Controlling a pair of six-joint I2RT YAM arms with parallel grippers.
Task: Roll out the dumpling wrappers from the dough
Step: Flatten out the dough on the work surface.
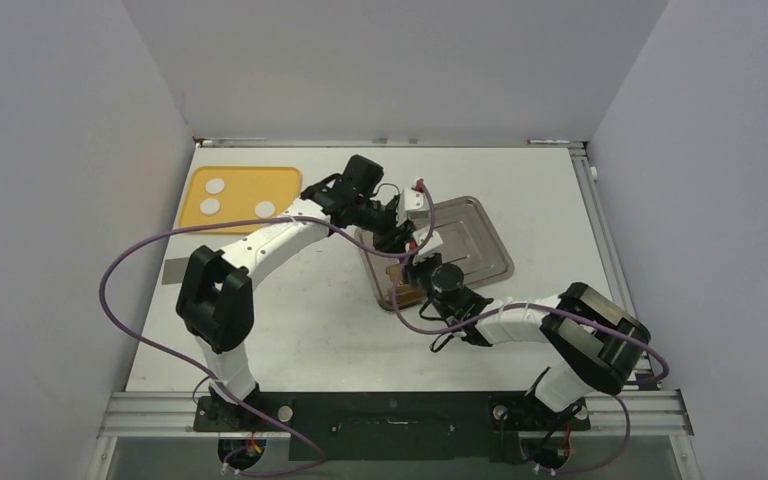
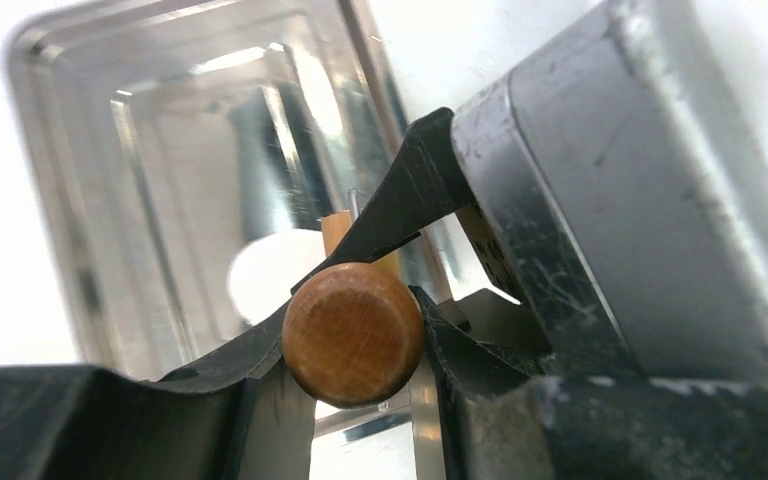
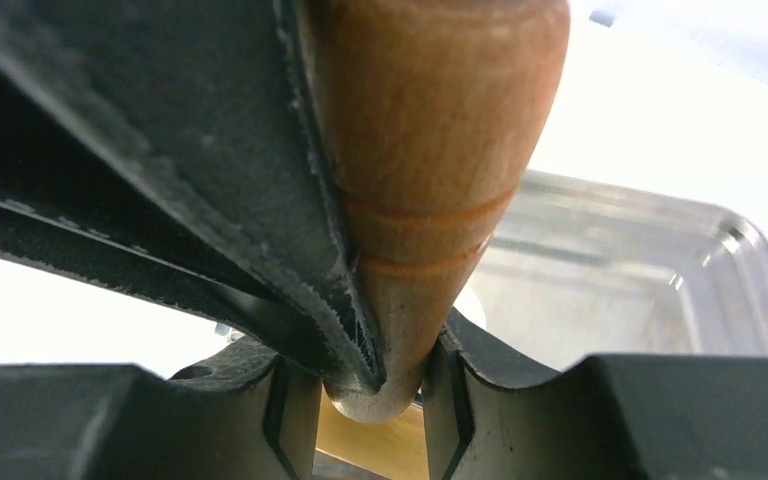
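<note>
Three small white lumps of dough (image 1: 216, 185) lie on a yellow tray (image 1: 242, 180) at the far left. Both arms meet over the left part of a metal tray (image 1: 480, 240). My left gripper (image 1: 397, 225) (image 2: 355, 335) is shut on the round wooden end of a rolling pin (image 2: 352, 333). Right beside it, my right gripper (image 1: 422, 270) (image 3: 375, 390) is shut on the tapered wooden handle (image 3: 430, 120), and the two grippers' fingers overlap. A flat white roundish dumpling wrapper (image 2: 260, 275) lies in the metal tray (image 2: 60, 200) behind the pin, partly hidden.
A grey strip (image 1: 175, 270) lies on the white table near the left arm's elbow. Purple cables loop off both arms. White walls close in the table at the left, right and back.
</note>
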